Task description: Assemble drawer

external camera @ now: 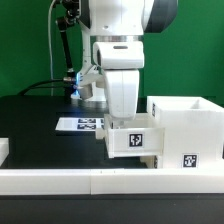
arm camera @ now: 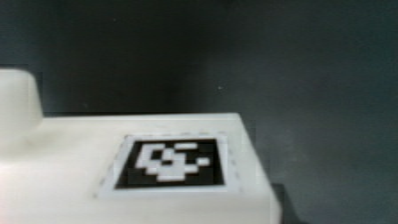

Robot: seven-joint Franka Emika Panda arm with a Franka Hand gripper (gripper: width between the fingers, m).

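A small white drawer tray (external camera: 133, 141) with a square tag stands near the front rail, close beside the tall white casing (external camera: 186, 128) on the exterior view's right. My gripper (external camera: 117, 122) is straight above the tray's open inside, its fingers sunk into the tray and hidden. The wrist view shows the tray's white face (arm camera: 71, 170) and its tag (arm camera: 173, 162) very close. No fingers show there. A second white part (arm camera: 15, 100) shows at that view's edge.
The marker board (external camera: 78, 125) lies on the black table behind the tray. Low white border rails (external camera: 90, 181) run along the front. Another white piece (external camera: 3, 150) sits at the exterior view's left edge.
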